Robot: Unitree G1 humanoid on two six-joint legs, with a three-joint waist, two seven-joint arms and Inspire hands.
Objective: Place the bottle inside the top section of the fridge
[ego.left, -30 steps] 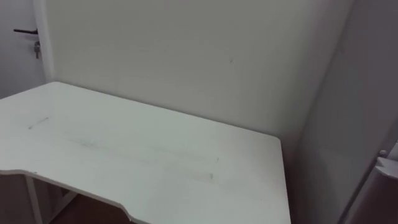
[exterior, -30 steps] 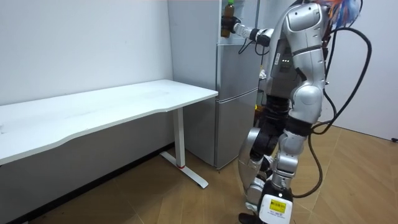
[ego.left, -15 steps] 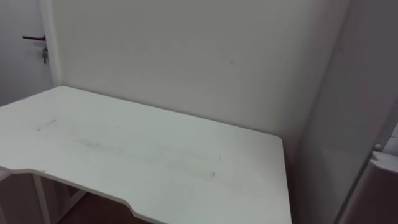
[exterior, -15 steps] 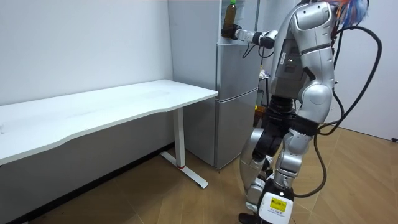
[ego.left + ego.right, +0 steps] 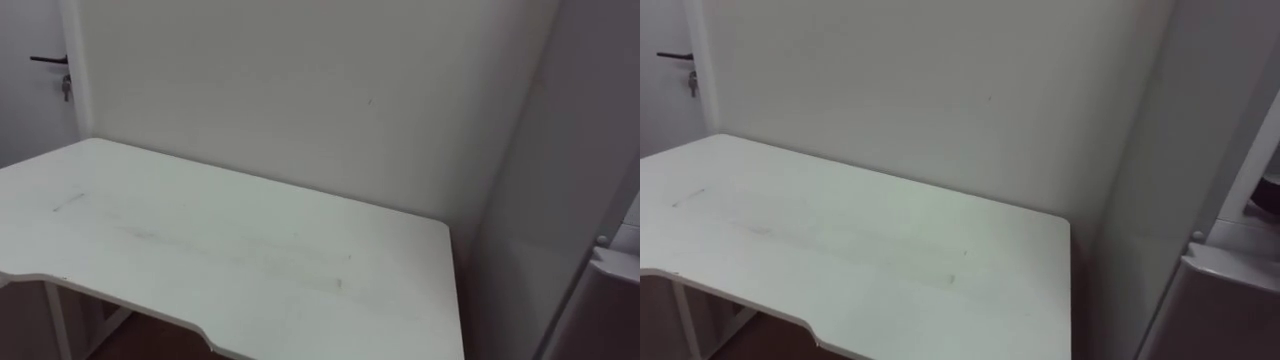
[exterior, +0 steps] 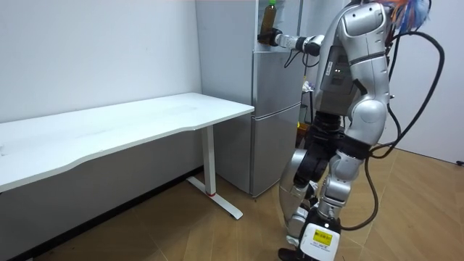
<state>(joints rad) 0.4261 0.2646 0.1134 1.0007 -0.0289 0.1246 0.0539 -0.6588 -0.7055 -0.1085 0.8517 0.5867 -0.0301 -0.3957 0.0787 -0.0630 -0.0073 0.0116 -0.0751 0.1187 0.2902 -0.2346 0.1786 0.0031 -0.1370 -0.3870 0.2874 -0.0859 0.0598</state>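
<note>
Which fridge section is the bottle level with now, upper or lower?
The upper one. The bottle is upright at the open right hand, above the seam that splits the fridge front; the lower section lies entirely below the hand.

A bare, sparsely furnished room, half office and half kitchen corner.
Plain white walls meet a wood-look floor. A long white desk surface stands along one wall, with a tall grey fridge just beside its end. A door with a dark lever handle is past the desk's other end.
</note>
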